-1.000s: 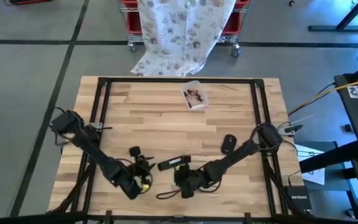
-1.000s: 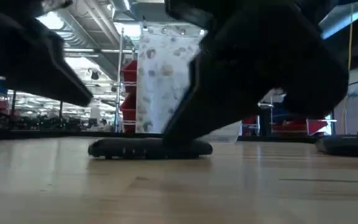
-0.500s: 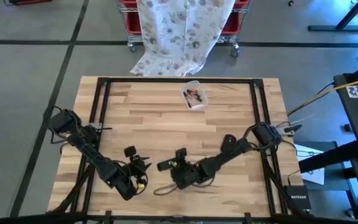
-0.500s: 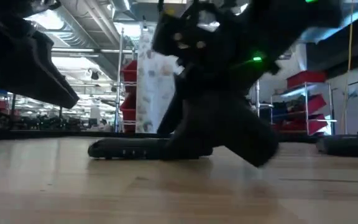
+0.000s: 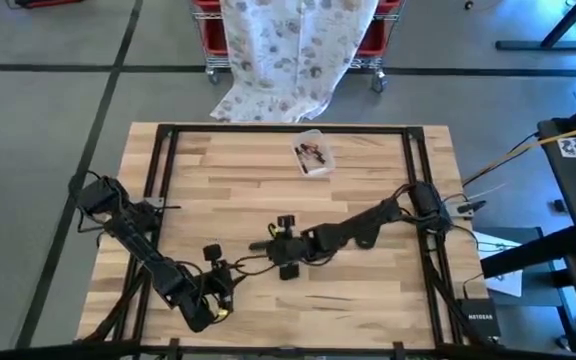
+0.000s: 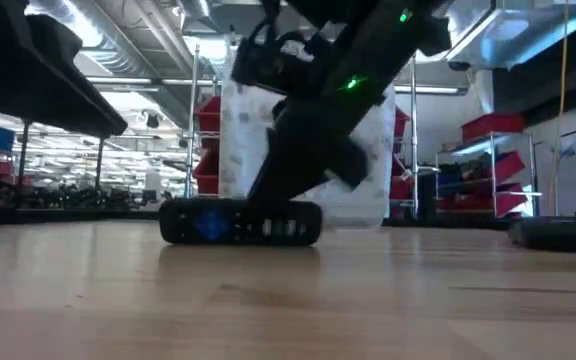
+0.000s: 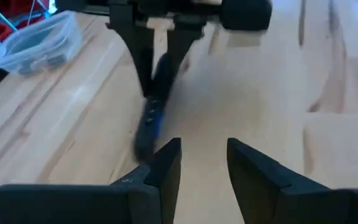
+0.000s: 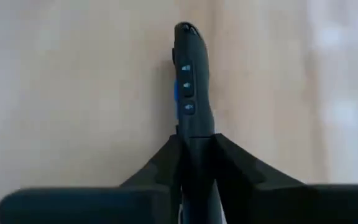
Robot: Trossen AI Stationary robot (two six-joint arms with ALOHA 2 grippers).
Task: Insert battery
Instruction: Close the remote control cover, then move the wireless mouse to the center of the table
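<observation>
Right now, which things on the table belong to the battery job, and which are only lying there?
For the job:
- remote, clamped on its edge by the right gripper
- left gripper, open, empty, near the remote

Lying about:
- clear tub at the far edge
- small black object by the right edge

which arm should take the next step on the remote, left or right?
Right. The right gripper is already shut on the remote, holding it on edge on the table. The left gripper is open and empty, a short way off, facing the remote; it probably suits a supporting role.
</observation>
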